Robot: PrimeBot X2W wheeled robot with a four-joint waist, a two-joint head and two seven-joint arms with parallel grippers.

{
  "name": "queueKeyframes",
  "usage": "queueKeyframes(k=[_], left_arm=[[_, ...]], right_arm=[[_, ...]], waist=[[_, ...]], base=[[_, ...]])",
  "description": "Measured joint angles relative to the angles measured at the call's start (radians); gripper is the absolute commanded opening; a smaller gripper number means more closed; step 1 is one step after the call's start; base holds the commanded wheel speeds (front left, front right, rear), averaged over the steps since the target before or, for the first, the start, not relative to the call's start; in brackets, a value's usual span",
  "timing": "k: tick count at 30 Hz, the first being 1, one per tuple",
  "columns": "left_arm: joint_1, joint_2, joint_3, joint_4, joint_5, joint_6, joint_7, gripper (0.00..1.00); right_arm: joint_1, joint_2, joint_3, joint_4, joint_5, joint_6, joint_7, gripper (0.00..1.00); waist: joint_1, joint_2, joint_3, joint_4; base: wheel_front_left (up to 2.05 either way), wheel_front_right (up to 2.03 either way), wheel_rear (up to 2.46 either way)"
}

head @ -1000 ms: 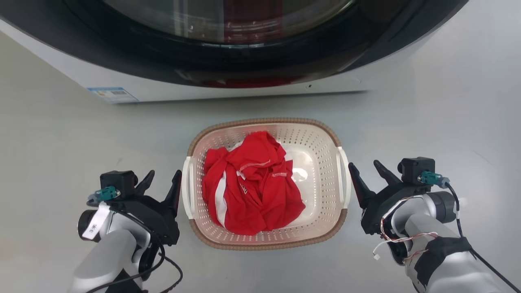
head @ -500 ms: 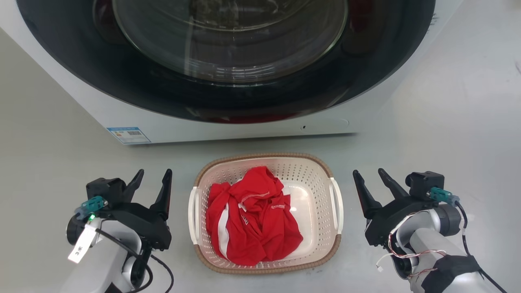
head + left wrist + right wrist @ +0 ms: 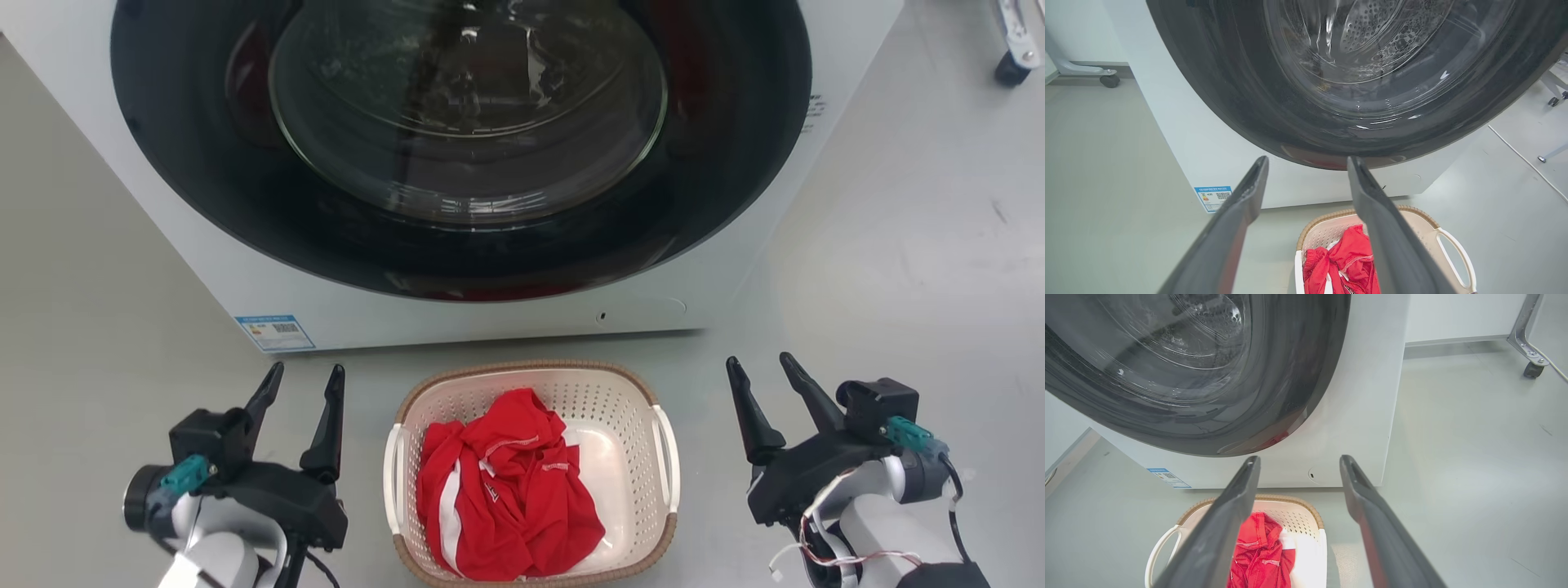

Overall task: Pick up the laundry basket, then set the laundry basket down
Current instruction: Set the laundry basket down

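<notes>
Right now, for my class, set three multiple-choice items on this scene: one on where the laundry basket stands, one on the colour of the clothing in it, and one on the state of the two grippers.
1. Where is the laundry basket?
A. On top of the washing machine
B. On the floor in front of the washing machine
C. Inside the drum

2. What colour is the clothing in the basket?
A. Blue
B. Black
C. Red with white

3. How are the left gripper and right gripper?
A. Both open, clear of the basket
B. Both shut on the handles
C. One open, one shut

Answers:
1 B: the basket sits on the floor just before the machine's front.
2 C: the crumpled cloth is red with white trim.
3 A: each gripper's fingers are spread with nothing between them, one on either side of the basket.
</notes>
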Motion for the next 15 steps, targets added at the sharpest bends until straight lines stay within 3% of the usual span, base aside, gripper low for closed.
queueKeyframes(k=[8, 15], left_arm=[[0.13, 0.023, 0.04, -0.193, 0.047, 0.047, 0.0, 1.0], [0.225, 0.035, 0.062, -0.307, 0.089, 0.067, 0.0, 1.0]], right_arm=[[0.101, -0.031, -0.038, -0.152, -0.051, -0.045, 0.0, 1.0], [0.176, -0.06, -0.066, -0.262, -0.079, -0.066, 0.0, 1.0]], waist=[[-0.0001, 0.0, -0.062, -0.006], [-0.0001, 0.0, -0.11, -0.007]], base=[[0.0, 0.0, 0.0], [0.0, 0.0, 0.0]])
